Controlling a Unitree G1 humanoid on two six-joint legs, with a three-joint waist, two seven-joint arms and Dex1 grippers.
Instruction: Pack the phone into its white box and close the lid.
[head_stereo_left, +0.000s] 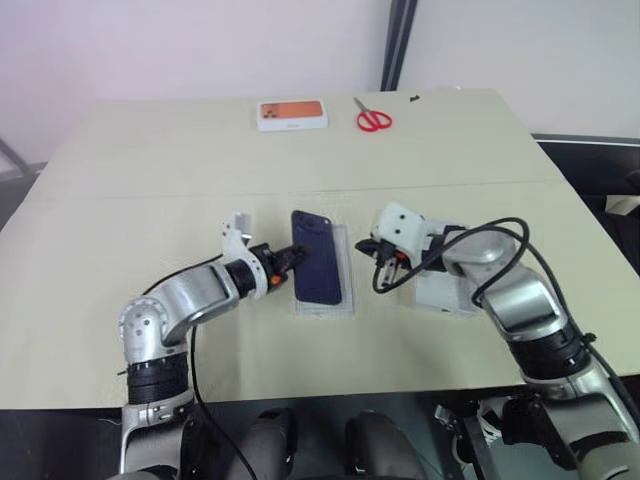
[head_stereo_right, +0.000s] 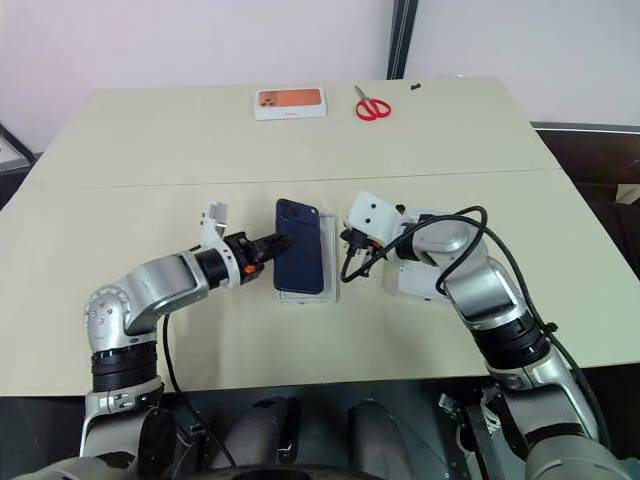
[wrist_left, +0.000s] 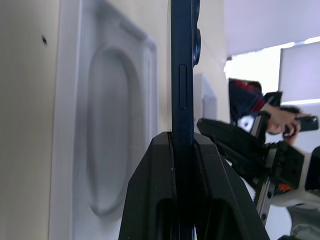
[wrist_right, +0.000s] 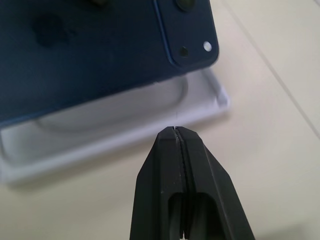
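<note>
Just above the flat white insert, the phone is pinched by its edge in the left end effector, back up, camera cluster at its far corner. Beside the insert, the right end effector hangs with fingers pressed together on nothing. Behind that arm lies a white box. Far beyond the insert on the bench sit scissors and an orange-printed box.
</note>
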